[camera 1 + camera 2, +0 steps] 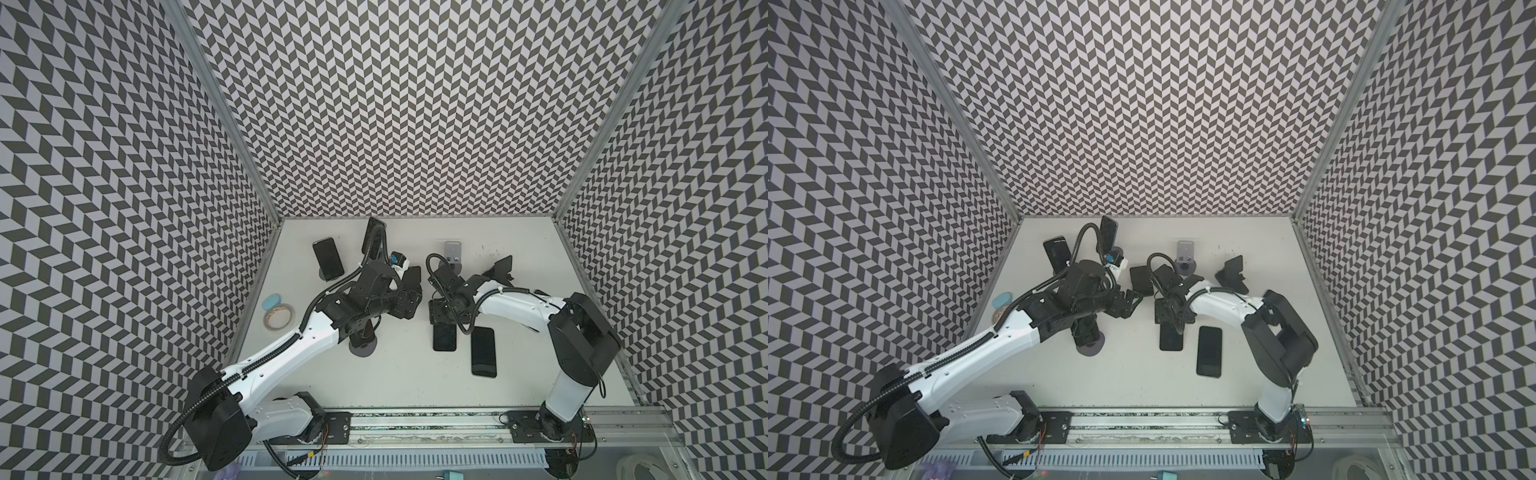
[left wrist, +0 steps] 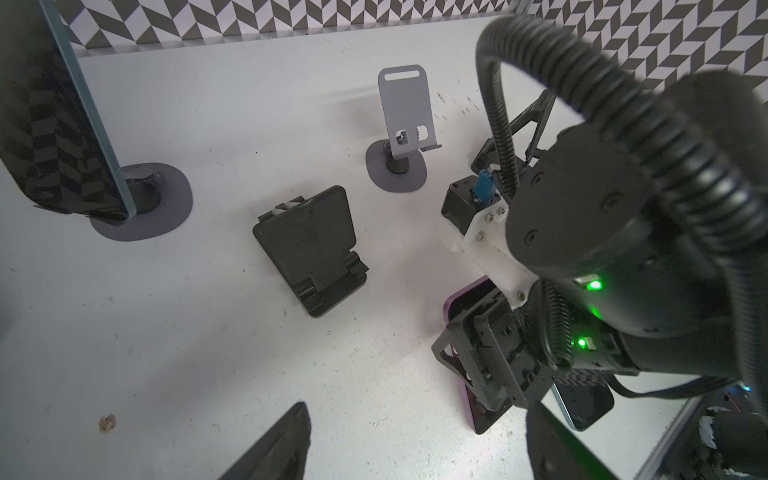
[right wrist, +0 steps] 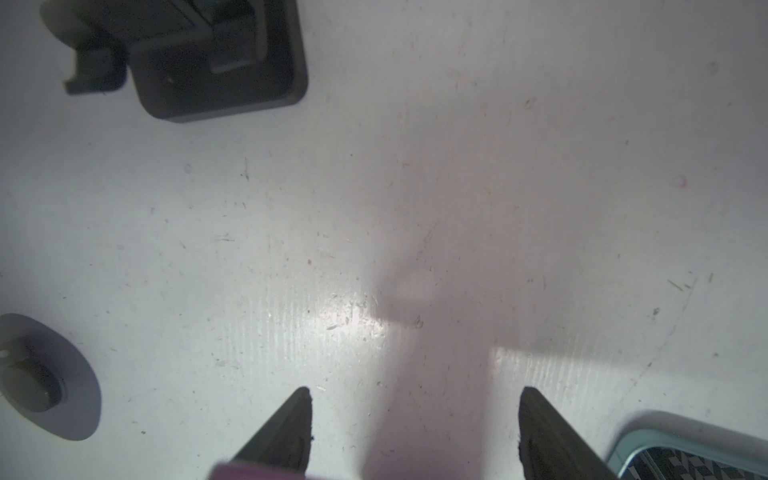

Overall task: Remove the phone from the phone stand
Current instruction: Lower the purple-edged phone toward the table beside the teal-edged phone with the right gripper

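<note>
White tabletop [image 1: 395, 386] inside chevron walls [image 1: 415, 104]: 2 phones on stands by the far edge, left half.
Upright phone [image 1: 372, 235] on its grey phone stand [image 2: 174, 208], long axis near vertical; leaning phone [image 1: 328, 259] points its top toward the far edge. Left fingers [image 2: 282, 449] and right fingers [image 3: 291, 432] gape, nothing between their tips.

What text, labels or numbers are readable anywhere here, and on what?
No text can be read in any view.
white bracket by the left wrist: dark marks, too small to read.
tape roll: no legible print.
flat phone: screen dark, no text. The other phones are the same.
grey stand: bare, with cut-outs only.
</note>
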Motion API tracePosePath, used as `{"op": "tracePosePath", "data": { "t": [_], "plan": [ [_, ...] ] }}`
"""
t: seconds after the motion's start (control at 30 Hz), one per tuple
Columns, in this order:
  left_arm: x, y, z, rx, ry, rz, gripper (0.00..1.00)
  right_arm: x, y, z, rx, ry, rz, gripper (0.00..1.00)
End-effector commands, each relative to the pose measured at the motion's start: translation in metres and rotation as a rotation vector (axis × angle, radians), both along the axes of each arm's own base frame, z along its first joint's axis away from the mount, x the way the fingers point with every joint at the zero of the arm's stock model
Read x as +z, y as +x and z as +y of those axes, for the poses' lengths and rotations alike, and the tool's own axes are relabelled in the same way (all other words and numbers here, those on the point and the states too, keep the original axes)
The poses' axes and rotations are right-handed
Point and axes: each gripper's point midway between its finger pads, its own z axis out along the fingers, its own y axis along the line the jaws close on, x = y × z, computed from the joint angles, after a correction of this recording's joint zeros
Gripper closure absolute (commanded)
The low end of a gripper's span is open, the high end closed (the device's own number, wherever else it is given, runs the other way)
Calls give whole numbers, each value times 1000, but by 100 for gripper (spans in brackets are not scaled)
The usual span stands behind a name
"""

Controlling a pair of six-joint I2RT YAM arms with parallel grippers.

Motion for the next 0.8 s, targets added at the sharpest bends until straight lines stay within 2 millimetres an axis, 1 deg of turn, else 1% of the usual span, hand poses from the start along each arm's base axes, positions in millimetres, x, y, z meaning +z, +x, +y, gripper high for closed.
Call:
{"op": "tracePosePath", "data": {
  "t": [0.0,0.13,0.3,0.57,0.77],
  "plan": [
    [20,5,-11,-34,-34,-49,18,0,-2,-13,-28,-32,-16,50],
    [18,6,-11,-32,-24,-47,18,-5,-3,-14,-22,-39,-6,50],
    [15,9,-12,-32,-12,-48,18,-9,2,-18,-30,-47,-6,50],
    [15,13,-12,-35,0,-52,18,-11,18,-26,-64,-52,-22,50],
    [15,14,-11,-32,1,-53,18,-15,28,-24,-68,-43,-21,50]
  ]
}}
